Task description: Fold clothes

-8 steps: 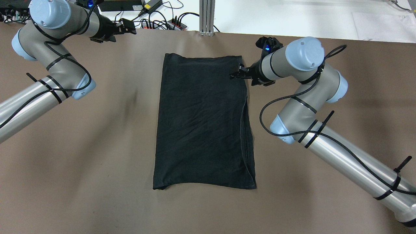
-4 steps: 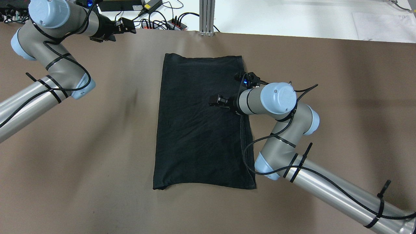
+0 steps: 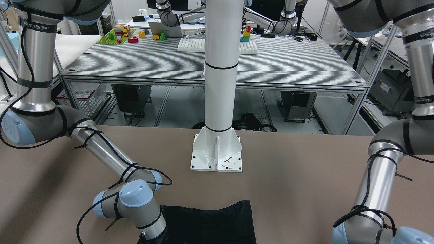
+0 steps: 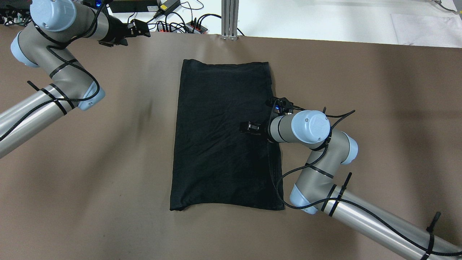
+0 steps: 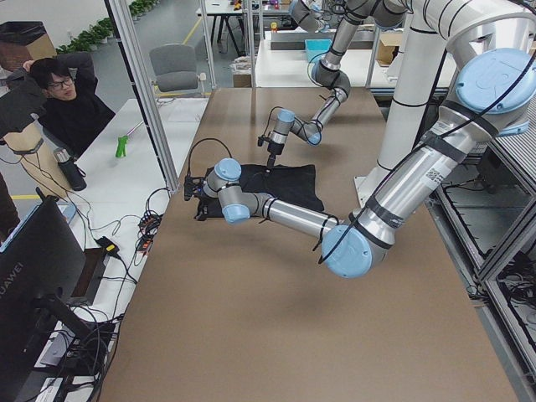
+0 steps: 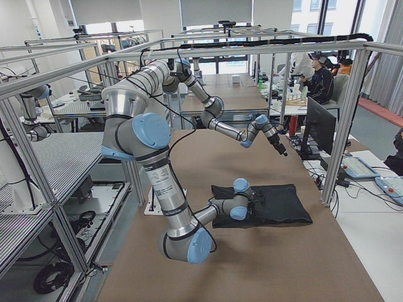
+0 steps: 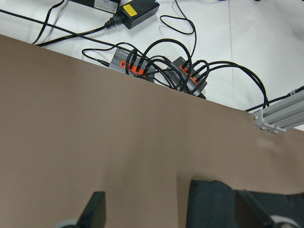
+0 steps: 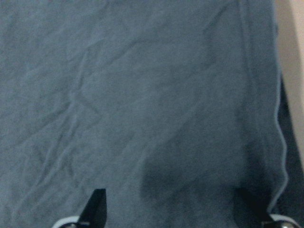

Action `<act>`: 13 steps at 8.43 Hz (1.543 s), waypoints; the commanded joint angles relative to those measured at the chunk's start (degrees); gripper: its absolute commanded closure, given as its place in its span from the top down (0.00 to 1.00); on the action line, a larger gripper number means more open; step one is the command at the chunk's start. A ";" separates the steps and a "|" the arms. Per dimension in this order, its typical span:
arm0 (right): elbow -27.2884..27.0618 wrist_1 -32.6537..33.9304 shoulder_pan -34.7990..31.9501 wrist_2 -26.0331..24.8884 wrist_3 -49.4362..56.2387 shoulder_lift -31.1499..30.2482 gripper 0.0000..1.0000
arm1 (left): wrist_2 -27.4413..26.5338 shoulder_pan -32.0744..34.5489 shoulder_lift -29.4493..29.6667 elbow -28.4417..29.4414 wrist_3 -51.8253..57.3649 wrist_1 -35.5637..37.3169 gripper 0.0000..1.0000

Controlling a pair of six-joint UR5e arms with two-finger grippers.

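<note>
The black T-shirt (image 4: 223, 133) lies flat on the brown table (image 4: 90, 180), folded into a long rectangle; its print is hidden. It also shows in the front view (image 3: 210, 223). My right gripper (image 4: 247, 127) is open and empty, low over the shirt's right half near the folded edge. The right wrist view shows only dark wrinkled fabric (image 8: 142, 95) between its spread fingers (image 8: 97, 202). My left gripper (image 4: 146, 30) is open and empty at the table's far left edge, apart from the shirt. The left wrist view shows the shirt's far corner (image 7: 209, 204).
Power strips and cables (image 4: 180, 24) lie on the white surface beyond the table's far edge, beside an aluminium post (image 4: 230, 18). The robot's white column base (image 3: 217, 152) stands on the near side. A person (image 5: 63, 100) sits past the far edge.
My right gripper has moved from the shirt's far right corner toward the near side, over the shirt's right-middle part. The shirt and left arm have barely moved.
</note>
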State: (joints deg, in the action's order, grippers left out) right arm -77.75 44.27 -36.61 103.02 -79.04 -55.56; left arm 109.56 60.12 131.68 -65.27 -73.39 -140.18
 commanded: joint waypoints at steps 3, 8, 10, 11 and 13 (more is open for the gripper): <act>-2.04 -0.50 -4.26 6.05 0.12 -6.56 0.94 | -0.84 -0.09 -0.98 -1.79 -0.09 0.00 0.95; -22.58 7.67 -4.27 8.60 -12.30 -12.09 0.94 | -0.84 -0.62 -0.28 -1.88 -0.18 0.00 0.95; -26.04 7.76 1.68 4.06 -14.39 -14.91 0.94 | -0.93 -0.62 -0.19 -1.97 0.00 0.00 0.95; -26.05 7.67 4.50 0.98 -14.30 -16.23 0.94 | -1.19 -0.54 -0.37 -2.05 0.17 0.09 0.95; -25.26 7.67 8.03 -0.10 -14.21 -17.46 0.94 | -4.25 -0.62 -0.90 -2.32 0.53 0.09 0.95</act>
State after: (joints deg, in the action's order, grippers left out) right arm -103.28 51.96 -32.20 104.62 -93.16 -71.44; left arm 107.55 59.54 131.09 -67.35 -72.98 -140.12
